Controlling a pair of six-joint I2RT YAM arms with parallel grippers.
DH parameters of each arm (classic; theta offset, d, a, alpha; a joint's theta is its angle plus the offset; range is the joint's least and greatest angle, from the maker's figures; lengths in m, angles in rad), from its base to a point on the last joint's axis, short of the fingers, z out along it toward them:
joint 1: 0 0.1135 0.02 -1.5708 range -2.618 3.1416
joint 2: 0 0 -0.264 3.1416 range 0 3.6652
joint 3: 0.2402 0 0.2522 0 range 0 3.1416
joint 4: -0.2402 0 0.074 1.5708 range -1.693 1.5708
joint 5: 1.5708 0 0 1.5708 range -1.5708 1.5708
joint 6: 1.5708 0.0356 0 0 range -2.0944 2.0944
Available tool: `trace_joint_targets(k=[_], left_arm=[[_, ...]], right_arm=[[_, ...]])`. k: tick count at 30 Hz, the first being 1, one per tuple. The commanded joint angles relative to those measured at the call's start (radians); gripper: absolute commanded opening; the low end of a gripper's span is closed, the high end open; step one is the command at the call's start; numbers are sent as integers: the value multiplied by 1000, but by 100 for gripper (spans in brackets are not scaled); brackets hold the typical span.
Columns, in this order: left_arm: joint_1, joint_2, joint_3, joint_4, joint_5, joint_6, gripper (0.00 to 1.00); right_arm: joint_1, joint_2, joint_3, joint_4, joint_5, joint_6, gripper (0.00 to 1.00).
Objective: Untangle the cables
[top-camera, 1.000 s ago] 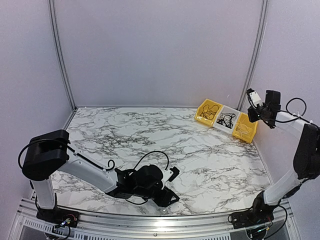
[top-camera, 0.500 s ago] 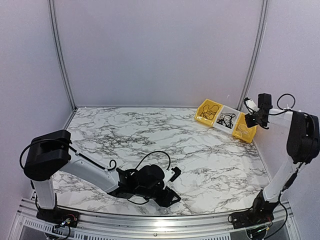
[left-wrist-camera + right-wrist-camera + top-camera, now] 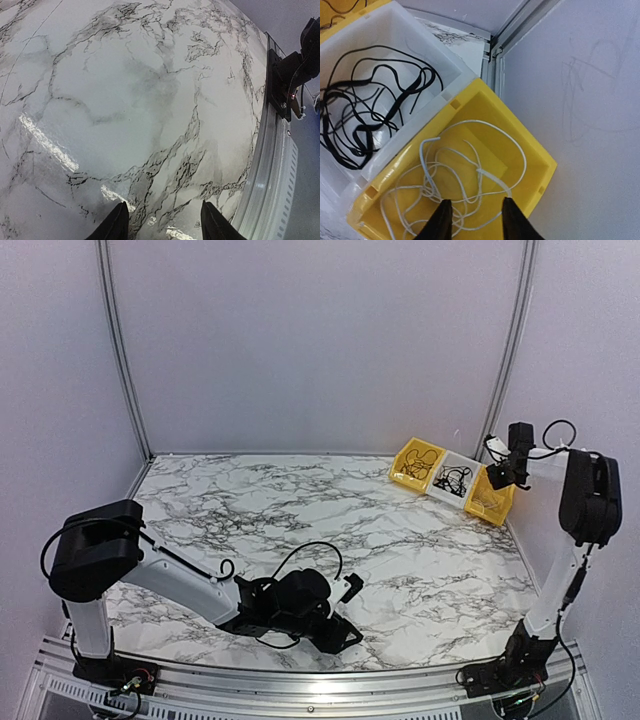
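Note:
My right gripper (image 3: 476, 205) hangs open just above the right-hand yellow bin (image 3: 530, 150). Thin white cables (image 3: 450, 170) lie looped in that bin, and one thicker white end rests right at the tip of my right finger. Nothing sits between the jaws. Beside it, a loose tangle of black cables (image 3: 365, 110) fills the white bin (image 3: 445, 55). From above, the right gripper (image 3: 505, 472) is over the row of bins at the table's far right. My left gripper (image 3: 164, 205) stands open and empty low over bare marble near the front edge (image 3: 347, 612).
A second yellow bin (image 3: 416, 464) with dark cables stands left of the white bin (image 3: 453, 479). The booth's right wall (image 3: 590, 100) rises directly behind the bins. A metal rail (image 3: 270, 190) and the right arm's base (image 3: 295, 70) lie close to my left gripper.
The right arm has swung left and down over the right yellow bin, and its gripper has gone from shut to open. The left arm has stayed put.

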State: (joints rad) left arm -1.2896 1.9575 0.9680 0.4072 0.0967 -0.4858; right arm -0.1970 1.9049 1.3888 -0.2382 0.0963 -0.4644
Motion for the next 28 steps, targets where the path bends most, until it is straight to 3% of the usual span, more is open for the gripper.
trace_joint_targets(k=[1, 7, 12, 15, 19, 21, 23, 28], left_arm=[[1, 6, 2, -59, -8, 7, 52], [9, -43, -20, -70, -54, 17, 53], [72, -145, -19, -198, -171, 29, 57], [146, -226, 32, -364, -265, 76, 59], [228, -335, 116, -533, -381, 180, 72], [263, -385, 149, -593, -458, 216, 96], [299, -448, 163, -610, -552, 241, 99], [444, -555, 169, -557, -732, 252, 99]], right_arm=[[-6, -92, -24, -45, -27, 11, 45], [-5, -294, -110, -67, -113, 24, 61], [2, -424, -118, -153, -356, 28, 70], [42, -511, -152, -144, -441, 42, 98], [126, -574, -174, -114, -472, 112, 99], [163, -580, -173, -117, -478, 197, 98], [226, -604, -201, -67, -419, 280, 99], [330, -685, -230, 2, -392, 246, 99]])
